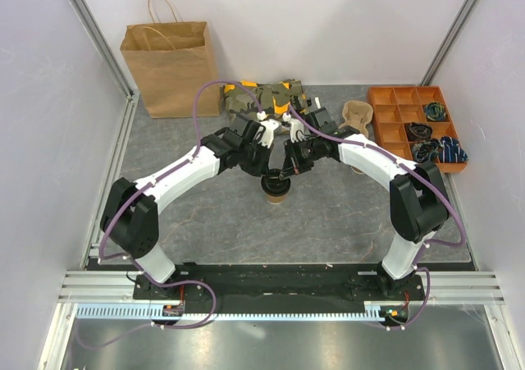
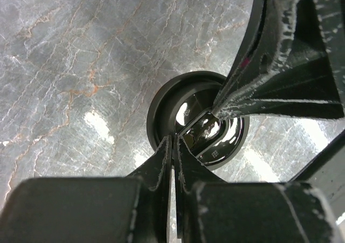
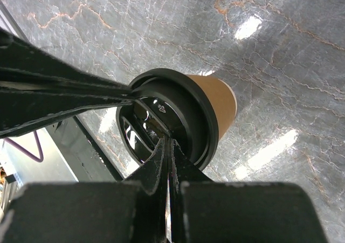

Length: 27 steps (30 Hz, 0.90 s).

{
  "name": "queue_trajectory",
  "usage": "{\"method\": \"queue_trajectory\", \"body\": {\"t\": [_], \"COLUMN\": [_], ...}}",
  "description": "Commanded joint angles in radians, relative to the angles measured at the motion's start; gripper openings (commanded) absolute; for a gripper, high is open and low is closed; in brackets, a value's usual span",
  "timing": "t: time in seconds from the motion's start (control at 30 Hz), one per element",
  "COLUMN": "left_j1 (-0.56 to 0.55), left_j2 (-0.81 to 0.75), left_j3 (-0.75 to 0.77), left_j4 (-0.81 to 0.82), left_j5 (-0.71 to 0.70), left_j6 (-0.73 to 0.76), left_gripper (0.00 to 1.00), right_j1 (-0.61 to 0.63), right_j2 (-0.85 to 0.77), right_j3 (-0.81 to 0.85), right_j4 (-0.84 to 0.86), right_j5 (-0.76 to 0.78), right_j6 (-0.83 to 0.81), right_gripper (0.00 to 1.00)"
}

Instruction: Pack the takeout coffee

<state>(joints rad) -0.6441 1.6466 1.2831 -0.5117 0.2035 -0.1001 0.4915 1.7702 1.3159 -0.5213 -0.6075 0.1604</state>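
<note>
A paper bag [image 1: 168, 66] is seen standing well behind and to the left of the coffee cup [image 1: 276, 191], which is set upright on the table [image 1: 205, 222] with its black lid [image 2: 215, 140] fitted. The left gripper [image 2: 172, 139] is held over the cup from the left, its jaws pressed together and their tips laid on the lid. The right gripper [image 3: 168, 141] is brought in from the right, its jaws likewise pressed together at the lid. A pulp carrier [image 1: 357, 117] and an orange tray [image 1: 385, 98] are placed behind and to the right of the cup
</note>
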Motion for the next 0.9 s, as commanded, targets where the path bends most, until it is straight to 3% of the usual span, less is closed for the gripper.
{"method": "queue_trajectory", "body": {"t": [0.0, 0.07, 0.17, 0.3, 0.5, 0.7, 0.87], "left_j1": [0.012, 0.055, 0.133, 0.233, 0.27, 0.325, 0.325], "left_j2": [-0.08, -0.094, -0.129, -0.185, -0.246, -0.292, -0.262], "left_j3": [0.059, 0.042, -0.025, -0.131, -0.246, -0.419, -0.568], "left_j4": [-0.033, -0.025, 0.034, 0.136, 0.229, 0.351, 0.54], "left_j5": [0.066, 0.143, 0.235, 0.339, 0.404, 0.442, 0.468], "left_j6": [-0.053, -0.108, -0.174, -0.242, -0.173, -0.279, -0.449], "left_gripper": [0.14, 0.24, 0.3, 0.31, 0.33, 0.42, 0.43], "right_j1": [0.002, 0.002, 0.002, 0.002, 0.002, -0.007, -0.01], "right_j2": [0.021, 0.018, 0.026, 0.067, 0.124, 0.123, 0.074], "right_j3": [0.002, 0.016, 0.046, 0.111, 0.2, 0.29, 0.327], "right_j4": [-0.002, -0.002, 0.0, -0.026, -0.072, -0.091, -0.088], "right_j5": [0.028, 0.017, 0.018, 0.0, -0.034, -0.057, -0.116], "right_j6": [-0.016, -0.025, -0.051, -0.102, -0.191, -0.225, -0.217], "right_gripper": [0.0, 0.0, 0.02, 0.04, 0.09, 0.25, 0.49]}}
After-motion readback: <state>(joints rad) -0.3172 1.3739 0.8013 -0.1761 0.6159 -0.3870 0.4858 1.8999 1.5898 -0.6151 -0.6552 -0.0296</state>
